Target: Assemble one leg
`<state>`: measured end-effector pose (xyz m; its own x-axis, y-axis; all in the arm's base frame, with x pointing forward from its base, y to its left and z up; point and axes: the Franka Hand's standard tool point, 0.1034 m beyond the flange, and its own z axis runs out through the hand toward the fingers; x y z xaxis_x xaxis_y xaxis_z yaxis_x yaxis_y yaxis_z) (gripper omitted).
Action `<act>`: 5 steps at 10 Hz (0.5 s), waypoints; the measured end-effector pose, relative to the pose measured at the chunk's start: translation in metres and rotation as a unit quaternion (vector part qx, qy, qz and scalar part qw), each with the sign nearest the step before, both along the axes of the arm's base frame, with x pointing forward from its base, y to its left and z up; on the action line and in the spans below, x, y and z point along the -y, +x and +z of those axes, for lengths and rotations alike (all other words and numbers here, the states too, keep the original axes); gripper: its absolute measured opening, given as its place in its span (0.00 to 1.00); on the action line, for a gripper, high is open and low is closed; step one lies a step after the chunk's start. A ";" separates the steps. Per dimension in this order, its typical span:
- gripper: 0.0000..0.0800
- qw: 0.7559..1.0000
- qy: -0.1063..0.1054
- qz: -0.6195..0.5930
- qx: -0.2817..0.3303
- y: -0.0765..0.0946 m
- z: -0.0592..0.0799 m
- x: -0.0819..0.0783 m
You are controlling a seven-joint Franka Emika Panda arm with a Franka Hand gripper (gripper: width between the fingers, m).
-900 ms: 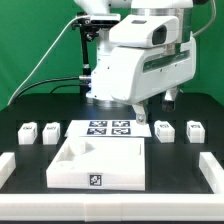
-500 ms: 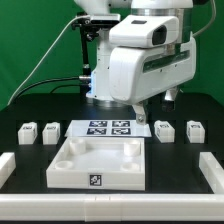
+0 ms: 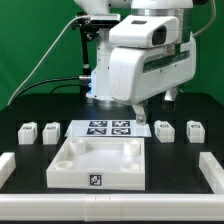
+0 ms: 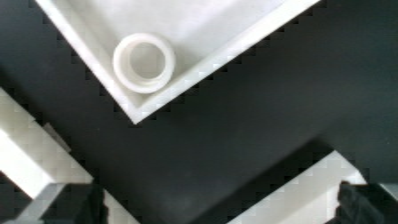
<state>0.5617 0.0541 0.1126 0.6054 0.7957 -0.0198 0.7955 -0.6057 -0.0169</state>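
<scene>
Four small white legs with tags stand in a row in the exterior view: two on its left (image 3: 28,130) (image 3: 50,131) and two on its right (image 3: 165,130) (image 3: 194,130). The white tabletop (image 3: 80,172) lies flat in front of them. In the wrist view one corner of the tabletop (image 4: 222,35) shows, with its round hole (image 4: 143,60). My gripper (image 4: 214,205) is open and empty, its dark fingertips (image 4: 63,205) wide apart over black table beside that corner. In the exterior view the gripper (image 3: 140,106) hangs under the big arm, above black table just past the tabletop's back right corner.
The marker board (image 3: 110,128) lies just behind the tabletop, between the pairs of legs. White border blocks sit at the exterior view's left (image 3: 5,165), right (image 3: 215,170) and front (image 3: 110,208). The arm's base and cables stand at the back.
The tabletop has not moved since the earliest frame and lies flat and square. The arm and the legs have not visibly moved.
</scene>
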 end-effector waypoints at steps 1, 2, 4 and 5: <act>0.81 1.000 0.000 0.021 0.005 -0.016 -0.003 0.007; 0.81 0.998 0.001 0.068 0.008 -0.031 -0.008 0.014; 0.81 0.978 0.005 0.210 0.002 -0.064 -0.026 0.039; 0.81 0.973 0.007 0.229 -0.006 -0.073 -0.032 0.050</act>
